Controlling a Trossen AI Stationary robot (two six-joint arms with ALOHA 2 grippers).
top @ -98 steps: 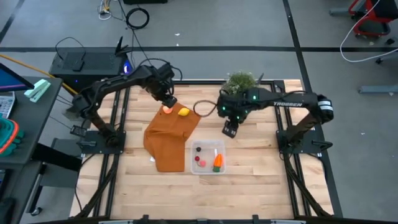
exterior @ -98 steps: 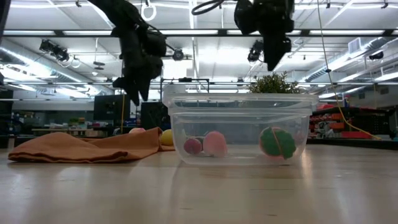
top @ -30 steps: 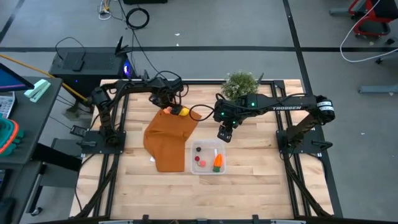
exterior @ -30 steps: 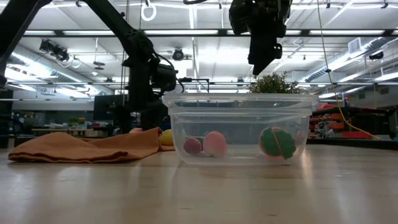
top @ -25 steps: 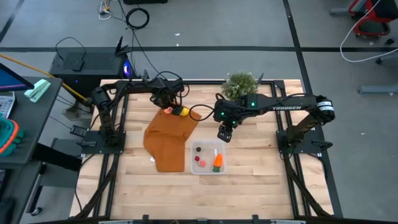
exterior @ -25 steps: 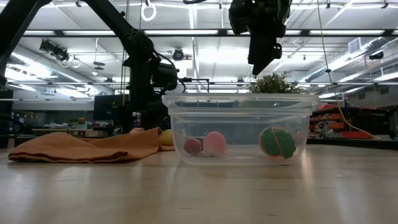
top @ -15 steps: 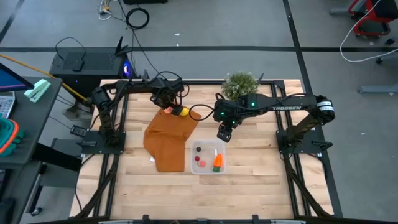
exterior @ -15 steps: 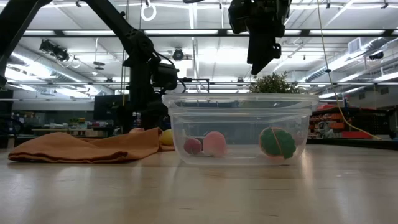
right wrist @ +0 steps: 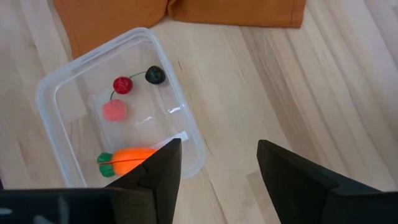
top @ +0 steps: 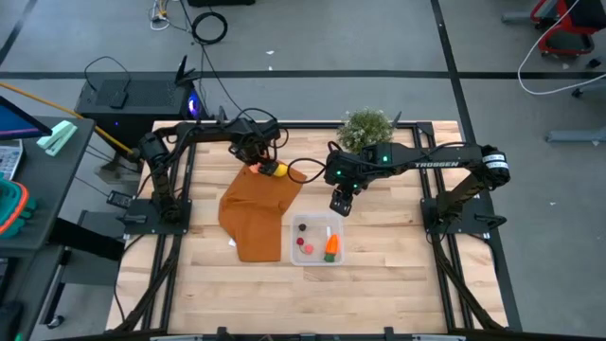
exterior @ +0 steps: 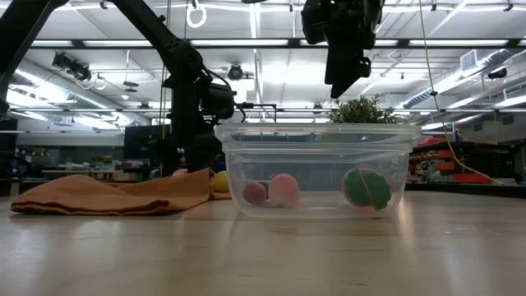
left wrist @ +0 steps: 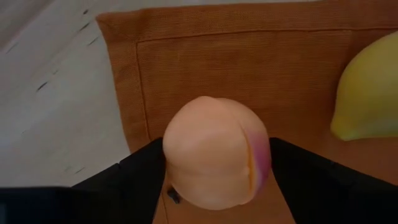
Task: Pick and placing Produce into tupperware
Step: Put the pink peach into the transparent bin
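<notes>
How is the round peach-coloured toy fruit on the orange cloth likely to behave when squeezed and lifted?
The round fruit looks smooth and curved, so it may slip between the left tool's flat fingers. Its ball shape suggests it would roll if released, though the cloth may slow it.

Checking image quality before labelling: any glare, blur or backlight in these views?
Low view: bright ceiling lights backlight both arms into silhouettes; the tupperware wall shows reflections. Left wrist view: the peach-coloured fruit sits mid-frame, soft-edged; the lemon is cut off. Right wrist view: evenly lit and sharp; its dark fingers are shadowed.
</notes>
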